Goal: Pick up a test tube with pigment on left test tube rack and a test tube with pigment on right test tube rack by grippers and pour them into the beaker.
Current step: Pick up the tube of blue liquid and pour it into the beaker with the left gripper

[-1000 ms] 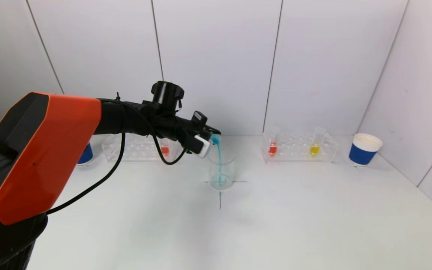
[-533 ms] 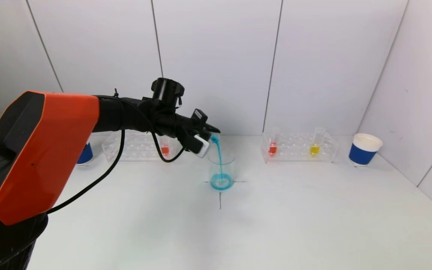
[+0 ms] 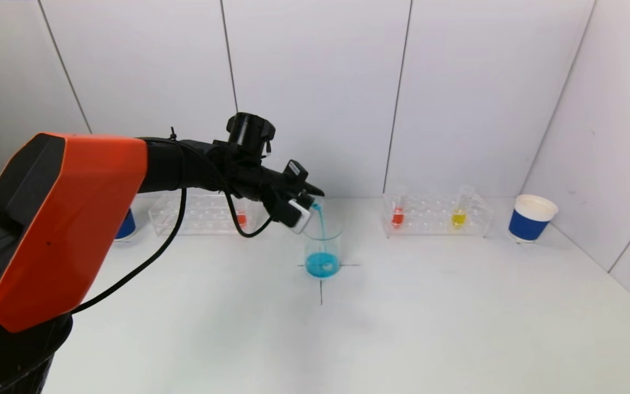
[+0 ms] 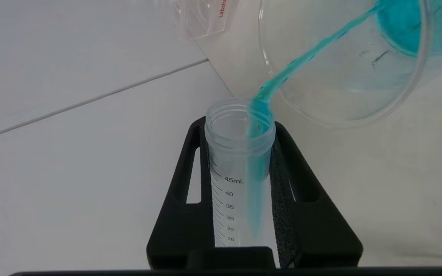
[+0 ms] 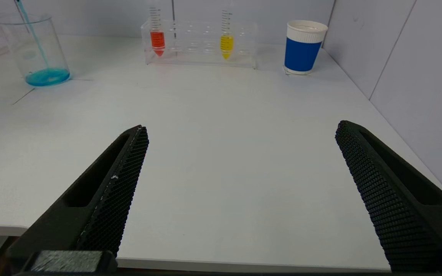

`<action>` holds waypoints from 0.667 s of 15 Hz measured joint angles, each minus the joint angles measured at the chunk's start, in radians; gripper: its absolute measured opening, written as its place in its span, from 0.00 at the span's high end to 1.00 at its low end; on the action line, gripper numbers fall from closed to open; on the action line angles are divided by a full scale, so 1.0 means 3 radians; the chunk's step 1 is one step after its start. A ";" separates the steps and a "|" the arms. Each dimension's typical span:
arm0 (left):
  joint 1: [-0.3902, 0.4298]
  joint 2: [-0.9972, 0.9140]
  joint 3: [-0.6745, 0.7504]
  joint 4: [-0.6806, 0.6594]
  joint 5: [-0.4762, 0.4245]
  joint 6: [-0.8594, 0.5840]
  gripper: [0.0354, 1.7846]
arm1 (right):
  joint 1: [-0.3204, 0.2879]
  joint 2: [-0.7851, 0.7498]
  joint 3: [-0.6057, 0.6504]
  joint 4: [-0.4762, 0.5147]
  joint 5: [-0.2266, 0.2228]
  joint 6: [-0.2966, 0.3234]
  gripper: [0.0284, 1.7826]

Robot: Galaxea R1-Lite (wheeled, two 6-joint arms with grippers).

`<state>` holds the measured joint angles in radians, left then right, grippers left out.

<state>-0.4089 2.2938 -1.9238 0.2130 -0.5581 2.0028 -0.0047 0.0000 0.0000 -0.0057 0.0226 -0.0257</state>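
Observation:
My left gripper [image 3: 310, 200] is shut on a clear graduated test tube [image 4: 240, 168], tipped over the glass beaker [image 3: 323, 246]. A thin blue stream [image 4: 313, 53] runs from the tube's mouth into the beaker, where blue liquid [image 3: 322, 265] pools at the bottom. The left rack [image 3: 200, 214] holds a red-pigment tube [image 3: 241, 219]. The right rack [image 3: 435, 214] holds a red tube [image 3: 397, 216] and a yellow tube [image 3: 459, 218]. My right gripper [image 5: 240, 134] is open and empty over the table's front edge, out of the head view.
A blue-and-white paper cup [image 3: 531, 218] stands right of the right rack, near the side wall. Another blue cup [image 3: 124, 225] sits behind my left arm. A black cross mark [image 3: 321, 284] lies under the beaker. Walls close in at the back and right.
The blue pool in the beaker has grown as the stream keeps running. My left gripper has hardly moved and keeps the tube tipped.

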 joint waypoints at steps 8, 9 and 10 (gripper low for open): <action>-0.0006 -0.0024 -0.0077 0.0179 0.0116 0.0157 0.77 | 0.0001 0.0000 0.0000 0.0000 0.0000 0.0000 0.01; -0.0008 -0.0024 -0.0078 0.0187 0.0127 0.0167 0.77 | 0.0001 0.0000 0.0000 0.0001 -0.0001 0.0000 0.01; -0.0008 -0.0024 -0.0080 0.0196 0.0133 0.0170 0.77 | 0.0001 0.0000 0.0000 0.0000 0.0000 0.0001 0.01</action>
<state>-0.4113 2.2866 -1.9479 0.2717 -0.5181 2.0536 -0.0043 0.0000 0.0000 -0.0057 0.0226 -0.0253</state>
